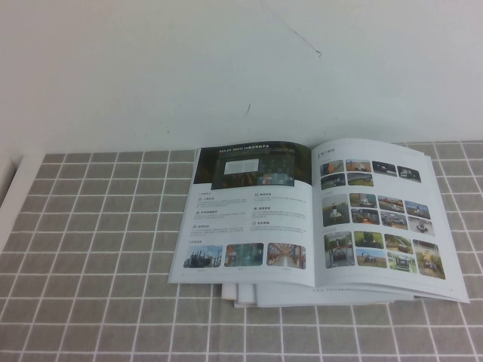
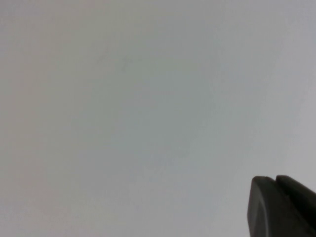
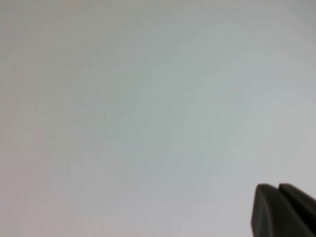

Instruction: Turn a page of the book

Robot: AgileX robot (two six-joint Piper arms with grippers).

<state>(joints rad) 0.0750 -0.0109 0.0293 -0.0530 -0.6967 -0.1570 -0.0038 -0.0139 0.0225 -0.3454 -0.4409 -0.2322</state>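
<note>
The book lies open and flat on the grey checked tablecloth, right of the middle in the high view. Its left sheet carries a dark banner picture. The page is the right sheet, face up with its grid of small colour photos. Neither arm shows in the high view. My left gripper shows only as two dark fingertips pressed together against a blank pale surface, away from the book. My right gripper looks the same, shut and empty.
Loose white sheets stick out from under the book's near edge. The grey checked cloth covers the table. A white wall stands behind it, and a white strip runs along the left edge.
</note>
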